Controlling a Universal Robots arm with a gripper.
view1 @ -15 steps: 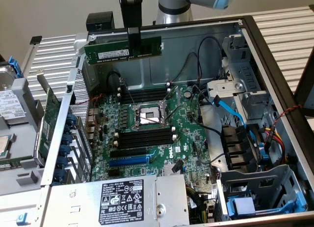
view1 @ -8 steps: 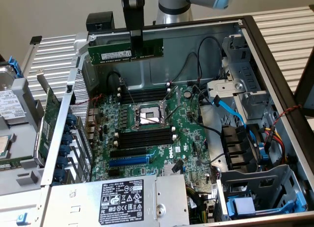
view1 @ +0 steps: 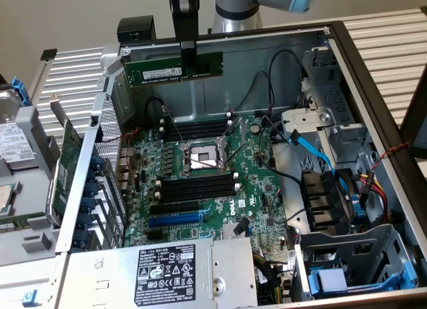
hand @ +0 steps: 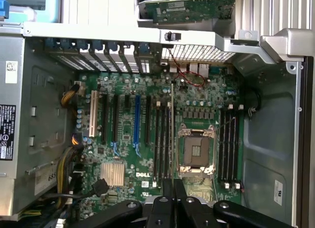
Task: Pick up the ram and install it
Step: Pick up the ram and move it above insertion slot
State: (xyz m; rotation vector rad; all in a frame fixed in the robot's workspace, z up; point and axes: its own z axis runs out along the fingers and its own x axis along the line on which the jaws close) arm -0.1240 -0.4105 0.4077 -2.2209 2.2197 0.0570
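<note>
The ram (view1: 160,69) is a long green stick with a pale label strip. It hangs level, high over the open computer case, with my gripper (view1: 189,61) shut on its right half. In the wrist view the ram (hand: 171,129) runs edge-on as a thin line out from my gripper (hand: 172,187). It lies over the group of black memory slots (hand: 161,139) beside the CPU socket (hand: 196,151). On the motherboard, black memory slots (view1: 197,130) with white end clips lie on the far side of the socket (view1: 203,159), and more slots (view1: 197,187) on the near side.
A wider green expansion card (view1: 67,167) stands outside the case at the exterior view's left, near a hard drive (view1: 13,143). The power supply (view1: 167,274) fills the near edge. A blue cable (view1: 312,147) and a drive cage (view1: 353,255) sit at the exterior view's right.
</note>
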